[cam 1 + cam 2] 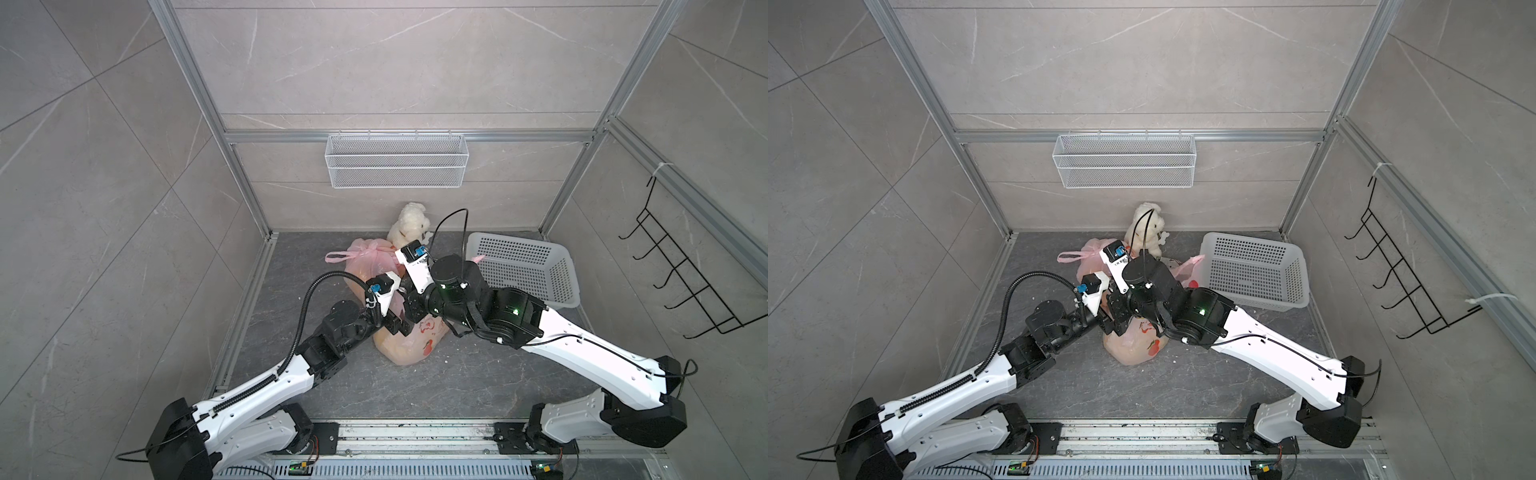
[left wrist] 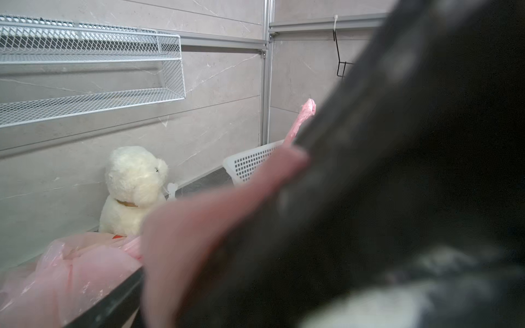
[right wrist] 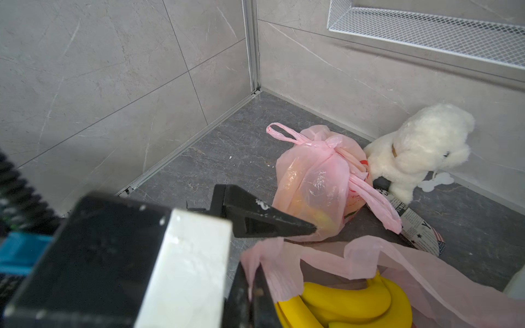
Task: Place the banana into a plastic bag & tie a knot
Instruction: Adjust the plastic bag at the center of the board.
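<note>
A pink plastic bag (image 1: 411, 349) lies in the middle of the floor beneath both wrists, seen in both top views. In the right wrist view yellow bananas (image 3: 349, 301) sit inside its open mouth. My right gripper (image 3: 252, 289) is shut on a bunched strip of the bag's rim. Just beside it over the bag, my left gripper (image 1: 399, 328) stands open; one of its black fingers (image 3: 264, 215) shows apart from the film. A blurred pink handle (image 2: 199, 227) crosses the left wrist view, its tip (image 2: 308, 106) sticking up.
A second pink bag (image 1: 370, 262), tied shut, lies behind, next to a white plush dog (image 1: 409, 226). At the right stands a white plastic basket (image 1: 528, 270). A wire shelf (image 1: 397, 162) hangs on the back wall and a black hook rack (image 1: 685, 282) on the right wall.
</note>
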`<act>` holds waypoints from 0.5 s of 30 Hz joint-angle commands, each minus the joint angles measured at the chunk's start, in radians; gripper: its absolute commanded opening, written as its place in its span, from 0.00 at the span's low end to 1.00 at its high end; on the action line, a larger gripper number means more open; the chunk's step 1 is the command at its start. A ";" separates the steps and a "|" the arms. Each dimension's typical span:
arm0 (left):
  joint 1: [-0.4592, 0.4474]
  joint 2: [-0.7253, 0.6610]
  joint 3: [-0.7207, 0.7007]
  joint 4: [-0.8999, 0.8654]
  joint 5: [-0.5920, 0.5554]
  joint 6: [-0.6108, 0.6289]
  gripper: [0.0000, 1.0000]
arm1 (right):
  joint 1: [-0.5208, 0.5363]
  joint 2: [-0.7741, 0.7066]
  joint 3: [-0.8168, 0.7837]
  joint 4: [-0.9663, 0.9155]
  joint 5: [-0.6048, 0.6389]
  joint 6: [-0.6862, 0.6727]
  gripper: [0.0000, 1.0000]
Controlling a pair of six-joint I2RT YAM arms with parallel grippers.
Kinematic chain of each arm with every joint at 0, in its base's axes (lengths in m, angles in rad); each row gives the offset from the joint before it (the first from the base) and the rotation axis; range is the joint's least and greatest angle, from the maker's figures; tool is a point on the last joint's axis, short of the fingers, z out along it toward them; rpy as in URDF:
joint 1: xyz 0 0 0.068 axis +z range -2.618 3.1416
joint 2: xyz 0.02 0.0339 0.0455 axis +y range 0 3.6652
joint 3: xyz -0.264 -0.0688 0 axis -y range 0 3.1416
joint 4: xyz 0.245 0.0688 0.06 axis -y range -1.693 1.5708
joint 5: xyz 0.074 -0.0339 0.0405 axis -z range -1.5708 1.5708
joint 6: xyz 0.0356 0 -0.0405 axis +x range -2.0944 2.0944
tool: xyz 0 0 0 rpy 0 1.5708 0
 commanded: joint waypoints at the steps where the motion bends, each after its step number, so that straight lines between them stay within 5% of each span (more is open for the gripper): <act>1: 0.003 0.055 0.046 0.124 0.073 -0.033 0.91 | 0.006 -0.037 -0.034 0.053 -0.025 0.018 0.00; 6: 0.003 0.112 0.025 0.177 0.109 -0.086 0.73 | -0.012 -0.079 -0.069 0.070 0.014 0.051 0.00; 12: 0.004 0.119 0.002 0.169 0.112 -0.101 0.39 | -0.058 -0.107 -0.109 0.102 -0.008 0.101 0.00; 15: 0.005 0.108 -0.010 0.159 0.101 -0.101 0.31 | -0.064 -0.107 -0.111 0.101 0.003 0.108 0.00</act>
